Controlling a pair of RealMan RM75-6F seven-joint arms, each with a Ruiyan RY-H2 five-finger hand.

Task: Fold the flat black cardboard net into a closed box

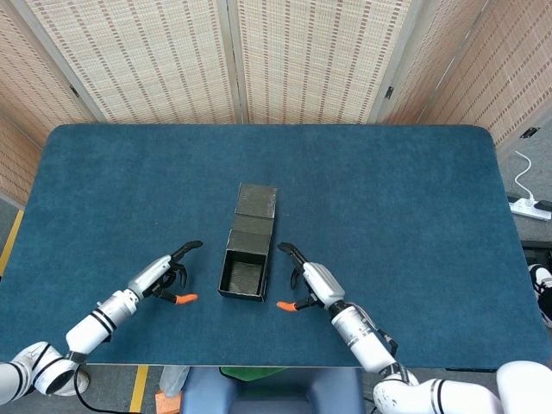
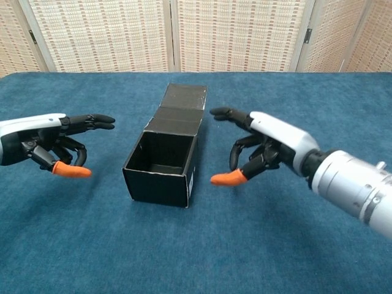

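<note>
One black cardboard box (image 1: 246, 263) (image 2: 163, 160), partly folded, top open, lid flap (image 1: 257, 200) (image 2: 187, 97) lying flat behind, resting mid-surface (image 1: 414, 198) (image 2: 306, 245). Left hand (image 1: 164, 276) (image 2: 52, 147): empty, fingers loosely spread, near box's left side, not touching. Right hand (image 1: 309, 280) (image 2: 260, 147): empty, fingers apart, beside box's right wall, clear of it.

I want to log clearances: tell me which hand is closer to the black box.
The right hand is closer to the black box, just off its side; the left hand hovers farther away. Neither touches it.
</note>
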